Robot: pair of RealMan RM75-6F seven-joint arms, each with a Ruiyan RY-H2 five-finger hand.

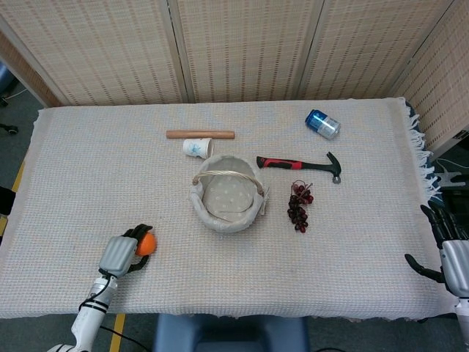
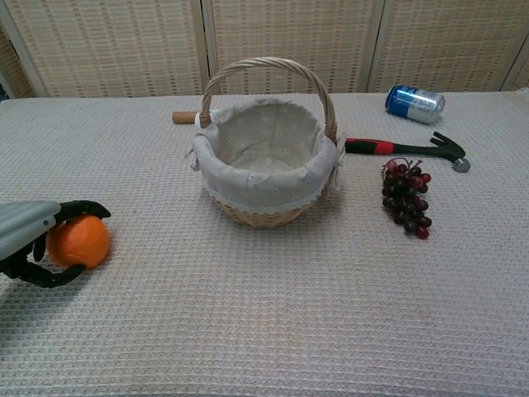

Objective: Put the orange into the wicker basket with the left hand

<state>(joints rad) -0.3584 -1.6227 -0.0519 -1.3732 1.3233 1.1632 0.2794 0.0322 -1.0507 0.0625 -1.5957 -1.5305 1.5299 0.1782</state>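
Observation:
The orange (image 1: 147, 246) lies on the tablecloth near the front left edge, left of and nearer than the wicker basket (image 1: 228, 222). My left hand (image 1: 119, 254) wraps it from the left, fingers curled over its top and thumb under its near side. In the chest view the orange (image 2: 82, 243) shows between those fingers (image 2: 81, 208) of the left hand (image 2: 29, 236), still low on the cloth. The basket (image 2: 264, 217) stands upright mid-table with a pale cloth lining and nothing in it. My right hand (image 1: 449, 253) hangs at the table's right edge, fingers apart and holding nothing.
A hammer (image 1: 299, 164) and a bunch of dark grapes (image 1: 299, 204) lie right of the basket. Behind it are a tipped paper cup (image 1: 197, 147) and a wooden stick (image 1: 200, 134). A blue can (image 1: 322, 123) lies far right.

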